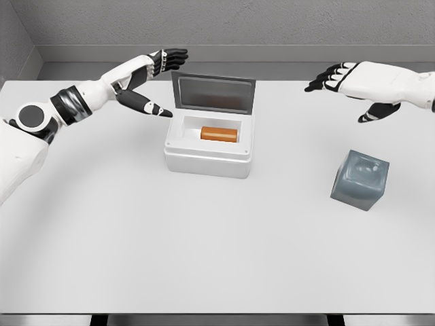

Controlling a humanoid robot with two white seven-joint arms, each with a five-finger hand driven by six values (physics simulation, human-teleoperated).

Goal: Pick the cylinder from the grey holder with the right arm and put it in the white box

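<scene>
At lower right of centre, the grey holder [360,179] sits alone on the white table [217,265]. Mid-frame, the white box [210,146] stands with its lid raised, and the orange cylinder [219,134] lies on its side inside. At upper left, the left hand [151,81] hovers with fingers spread. At upper right, the right hand [353,85] hangs spread, holding nothing.
</scene>
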